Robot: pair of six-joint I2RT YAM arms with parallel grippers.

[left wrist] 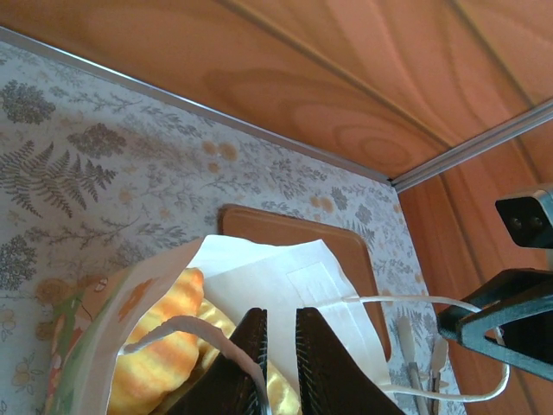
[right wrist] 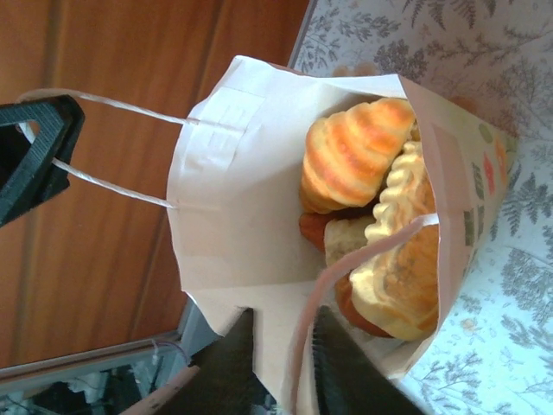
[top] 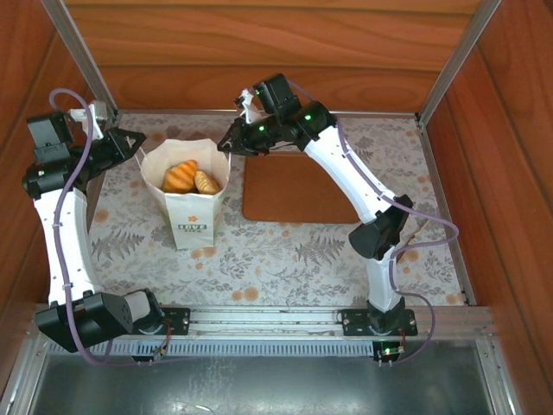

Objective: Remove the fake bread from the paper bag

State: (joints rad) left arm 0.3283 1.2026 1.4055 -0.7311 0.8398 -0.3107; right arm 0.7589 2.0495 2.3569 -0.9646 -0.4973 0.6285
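- While the paper bag hangs by its handles above the tabletop with its mouth open upward, the fake bread sits inside it, piled close to the rim. A flat brown tray lies just beside the bag on its right.
- The left claw is narrow and holds the bag by the string handle at its left rim. The right wrist view shows the loop running into its tips.
- The right claw is narrow too, at the opposite rim, pinched on the other handle, which passes between its fingers.
- The bag looks like thin, light, floppy paper. It would likely crumple or tip under a sideways tug, and the handles could tear from their glued patches. Drawing the two handles gently apart should hold the mouth wide.
- A croissant lies uppermost, and a ridged roll is beside and slightly below it. Pieces deeper down are mostly hidden, so I cannot tell how many there are.
- The bread looks like light moulded toys with a smooth, faintly glossy skin, so it is probably a bit slippery and not fragile.
- The best hold is probably from above, across the croissant's narrower middle, where the ridges give the fingers purchase.
- One claw would have to let go of its handle to reach in, while the other steadies the bag.
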